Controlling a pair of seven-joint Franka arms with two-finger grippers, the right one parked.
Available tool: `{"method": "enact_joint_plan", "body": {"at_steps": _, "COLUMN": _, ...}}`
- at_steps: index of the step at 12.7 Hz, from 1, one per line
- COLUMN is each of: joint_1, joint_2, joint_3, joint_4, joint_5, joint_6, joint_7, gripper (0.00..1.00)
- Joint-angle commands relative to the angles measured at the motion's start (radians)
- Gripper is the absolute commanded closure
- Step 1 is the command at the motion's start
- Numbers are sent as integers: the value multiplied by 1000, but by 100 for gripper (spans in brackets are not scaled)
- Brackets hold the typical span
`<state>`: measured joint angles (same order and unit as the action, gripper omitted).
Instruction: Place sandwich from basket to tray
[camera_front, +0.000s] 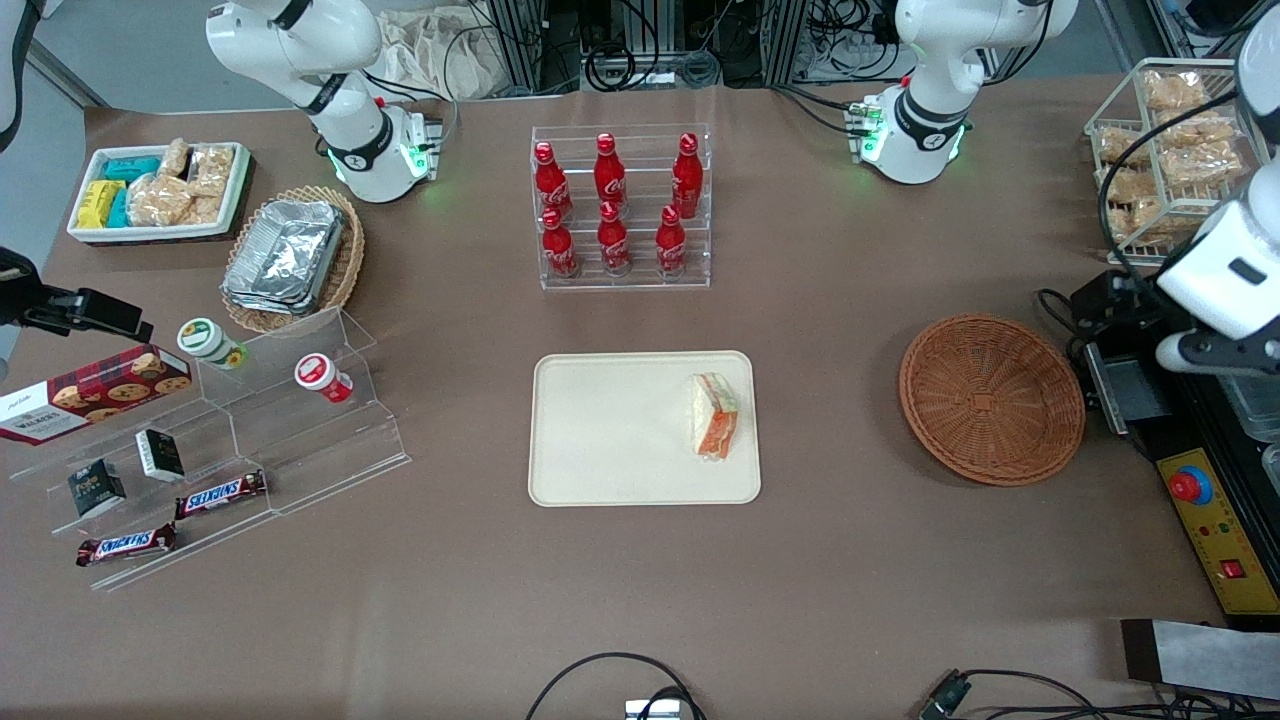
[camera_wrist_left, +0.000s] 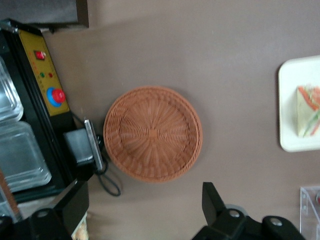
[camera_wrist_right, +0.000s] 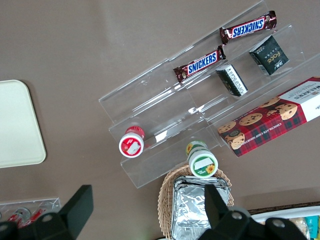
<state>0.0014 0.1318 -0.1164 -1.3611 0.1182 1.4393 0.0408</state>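
Note:
The sandwich (camera_front: 715, 415) (camera_wrist_left: 309, 112), a wrapped white-bread wedge with orange filling, lies on the cream tray (camera_front: 600, 440) (camera_wrist_left: 290, 100), close to the tray's end nearest the basket. The round reddish-brown wicker basket (camera_front: 992, 398) (camera_wrist_left: 152, 132) has nothing in it. My gripper (camera_wrist_left: 145, 212) (camera_front: 1222, 360) hangs high over the table at the working arm's end, beside the basket. It is open, and only bare table shows between its black fingers (camera_wrist_left: 214, 205).
A black control box with a red button (camera_front: 1195, 487) lies next to the basket. A wire rack of bagged snacks (camera_front: 1165, 150) stands farther from the camera. A rack of red bottles (camera_front: 620, 205) stands past the tray. Acrylic snack shelves (camera_front: 230, 440) sit toward the parked arm's end.

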Motion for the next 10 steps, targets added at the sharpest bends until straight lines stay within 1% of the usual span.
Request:
{"method": "enact_joint_plan", "body": {"at_steps": 1, "joint_1": -17, "joint_2": -116, "joint_3": 18, "joint_4": -102, "joint_5": -25, "joint_6": -23, "joint_7": 27, "gripper": 0}}
{"method": "enact_joint_plan", "body": {"at_steps": 2, "joint_1": -17, "joint_2": -147, "joint_3": 18, "joint_4": -139, "joint_5": -43, "joint_6": -23, "joint_7": 27, "gripper": 0}}
{"method": "enact_joint_plan", "body": {"at_steps": 4, "joint_1": -9, "joint_2": -176, "joint_3": 18, "joint_4": -183, "joint_5": -51, "joint_6": -22, "joint_7": 22, "gripper": 0}}
{"method": "enact_joint_plan", "body": {"at_steps": 6, "joint_1": -11, "joint_2": -193, "joint_3": 17, "joint_4": -205, "joint_5": -66, "joint_6": -22, "joint_7": 14, "gripper": 0}}
{"method": "enact_joint_plan", "body": {"at_steps": 8, "joint_1": -20, "joint_2": -189, "joint_3": 18, "joint_4": -210, "joint_5": -66, "joint_6": -22, "joint_7": -42, "gripper": 0}}
{"method": "enact_joint_plan", "body": {"at_steps": 10, "joint_1": -23, "joint_2": -187, "joint_3": 18, "joint_4": -210, "joint_5": -66, "joint_6": -23, "joint_7": -44, "gripper": 0}}
